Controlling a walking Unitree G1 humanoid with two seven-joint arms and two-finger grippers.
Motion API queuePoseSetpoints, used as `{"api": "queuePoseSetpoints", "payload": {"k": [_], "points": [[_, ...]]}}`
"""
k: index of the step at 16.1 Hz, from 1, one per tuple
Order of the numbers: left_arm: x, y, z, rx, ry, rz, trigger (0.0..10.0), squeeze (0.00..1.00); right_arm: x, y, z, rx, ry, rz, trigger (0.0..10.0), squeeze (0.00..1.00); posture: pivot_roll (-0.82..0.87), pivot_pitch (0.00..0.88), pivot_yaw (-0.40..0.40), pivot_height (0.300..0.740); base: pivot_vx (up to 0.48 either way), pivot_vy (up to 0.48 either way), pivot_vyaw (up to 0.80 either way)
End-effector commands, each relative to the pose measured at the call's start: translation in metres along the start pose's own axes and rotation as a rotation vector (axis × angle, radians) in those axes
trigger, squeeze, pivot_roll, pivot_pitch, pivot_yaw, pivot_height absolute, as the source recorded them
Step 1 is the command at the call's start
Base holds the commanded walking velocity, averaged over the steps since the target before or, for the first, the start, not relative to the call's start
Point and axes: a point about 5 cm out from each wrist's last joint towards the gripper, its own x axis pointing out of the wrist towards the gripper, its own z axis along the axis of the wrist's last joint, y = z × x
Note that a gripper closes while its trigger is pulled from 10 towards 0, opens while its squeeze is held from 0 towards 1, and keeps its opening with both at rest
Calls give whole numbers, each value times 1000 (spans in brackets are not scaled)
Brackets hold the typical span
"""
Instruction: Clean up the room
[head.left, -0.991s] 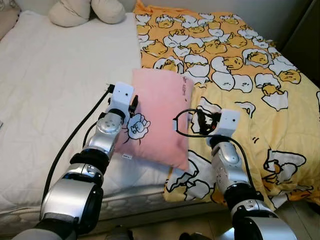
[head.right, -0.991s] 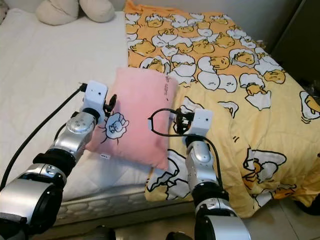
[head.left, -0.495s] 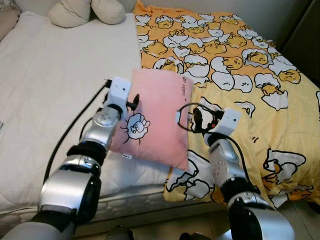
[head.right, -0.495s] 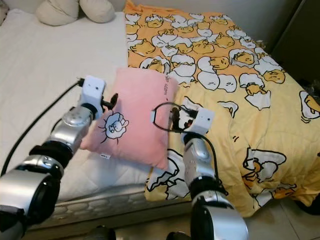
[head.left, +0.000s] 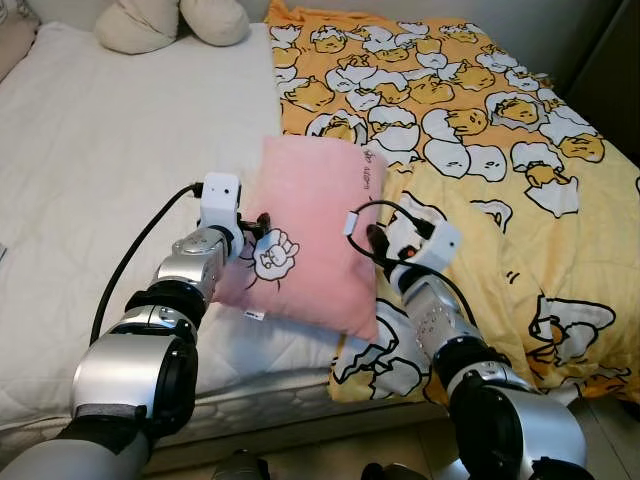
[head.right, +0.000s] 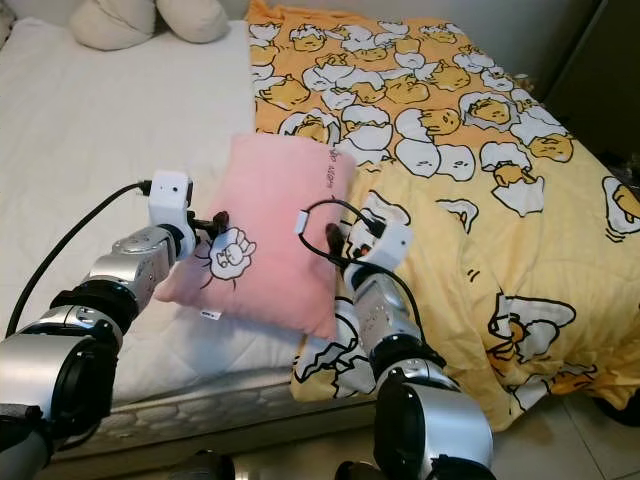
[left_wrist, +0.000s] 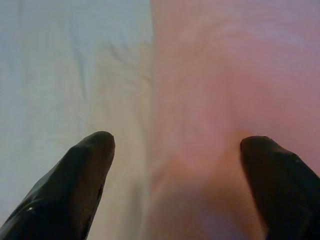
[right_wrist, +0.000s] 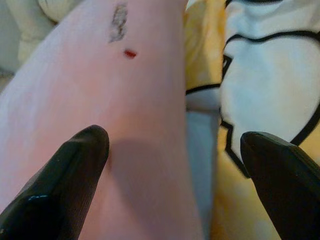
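Your left gripper (left_wrist: 177, 150) and right gripper (right_wrist: 175, 150), fingers apart, flank the pink pillow (head.left: 315, 235) at 9 and 3 o'clock, maybe touching.

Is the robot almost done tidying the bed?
Not nearly. Nothing looks put away yet. Right now the open left gripper and open right gripper sit at either edge of the pink pillow, not gripping it. The pillow lies mid-bed, and the yellow blanket is rumpled. The cream pillows sit at the head.
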Motion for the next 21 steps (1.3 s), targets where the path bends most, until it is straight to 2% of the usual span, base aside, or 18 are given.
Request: {"api": "queuePoseSetpoints", "payload": {"k": [1, 2, 5, 7, 9, 11, 12, 13, 16, 17, 20, 21], "points": [[2, -15, -7, -78, 39, -115, 10000, 0, 0, 1, -8, -22, 51, 9, 10000, 0, 66, 135, -23, 740, 0, 0, 0], [2, -24, -8, -86, 41, -180, 10000, 0, 0, 3, -11, -26, 76, 25, 10000, 0, 68, 136, -27, 740, 0, 0, 0], [3, -41, -8, -57, 56, -267, 10000, 0, -4, 0, -26, -15, 147, 21, 10000, 0, 80, 144, -31, 740, 0, 0, 0], [3, -44, -15, -19, 87, -286, 10000, 0, -6, -2, -34, 2, 179, 13, 10000, 0, 78, 149, -16, 740, 0, 0, 0], [1, -45, -29, 68, 151, -288, 10000, 0, -10, -9, -43, 60, 215, -27, 10000, 0, 86, 155, -17, 740, 0, 0, 0], [1, -43, -30, 87, 158, -284, 10000, 0, -14, -11, -54, 57, 261, -32, 10000, 0, 99, 159, -8, 740, 0, 0, 0], [1, -41, -29, 91, 158, -284, 10000, 0, -15, -9, -56, 62, 270, -21, 8078, 0, 112, 164, -6, 740, 0, 0, 0], [1, -39, -28, 98, 158, -279, 10000, 0, -14, -6, -57, 63, 271, -5, 0, 0, 128, 167, -2, 740, 0, 0, 0], [0, -34, -25, 108, 160, -273, 10000, 0, -13, 3, -59, 55, 273, 30, 0, 0, 147, 168, -2, 740, 0, 0, 0], [-1, -34, -27, 74, 160, -295, 0, 0, -12, 7, -58, 46, 264, 48, 0, 0, 151, 161, -8, 740, 0, 0, 0], [-1, -37, -34, 23, 164, -311, 0, 0, -11, 13, -59, 40, 255, 84, 0, 0, 167, 121, -13, 740, 0, 0, 0], [-2, -42, -39, -26, 170, -323, 0, 0, -11, 17, -62, 43, 258, 92, 0, 0, 171, 109, -12, 740, 0, 0, 0]]}}
